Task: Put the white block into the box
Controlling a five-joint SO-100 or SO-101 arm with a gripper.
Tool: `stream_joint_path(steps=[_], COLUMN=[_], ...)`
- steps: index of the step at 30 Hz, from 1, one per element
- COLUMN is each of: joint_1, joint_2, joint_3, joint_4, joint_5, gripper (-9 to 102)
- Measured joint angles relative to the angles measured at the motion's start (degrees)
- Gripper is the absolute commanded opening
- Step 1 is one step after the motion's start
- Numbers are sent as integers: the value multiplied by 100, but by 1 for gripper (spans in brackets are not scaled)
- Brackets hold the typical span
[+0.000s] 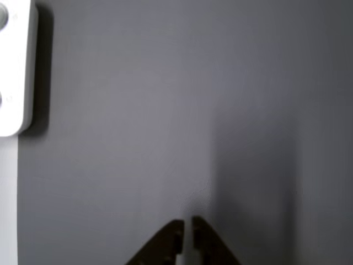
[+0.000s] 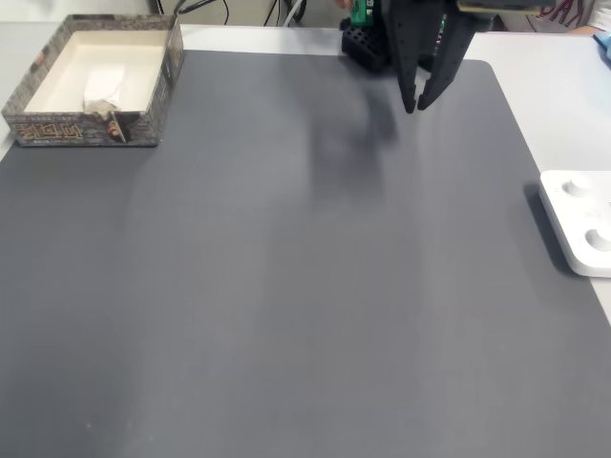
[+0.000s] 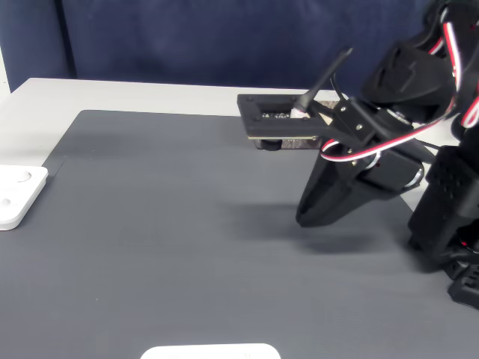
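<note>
Hovering: gripper (image 2: 420, 103) above the grey mat (image 2: 286, 286), fingers nearly together, nothing between them.
Block: white block (image 2: 103, 83) lying inside the box (image 2: 86, 129).
Box: mat's far-left corner in that fixed view.
Device: white, at the mat's right edge (image 2: 580, 219).

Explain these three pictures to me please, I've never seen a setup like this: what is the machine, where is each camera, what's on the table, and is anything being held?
The machine is a small black robot arm ending in a two-finger gripper.

The other view looks down along the gripper at the grey mat; the fingertips sit nearly together with nothing visible between them.

A fixed view looks across the mat toward the arm. At the far left stands the box, with something white lying inside it, probably the white block. A flat white device lies at the right edge.

Another fixed view is from the side: the gripper hangs above the mat, holding nothing.
</note>
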Motion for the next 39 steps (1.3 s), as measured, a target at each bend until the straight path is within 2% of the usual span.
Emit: stream_joint_path(steps=[17,39], joint_1=[-220,-211], joint_2=[1916,3296], joint_3=[1397,2206], joint_4=[-264,-264], joint_5=[-475,-483], gripper=[-2,-2])
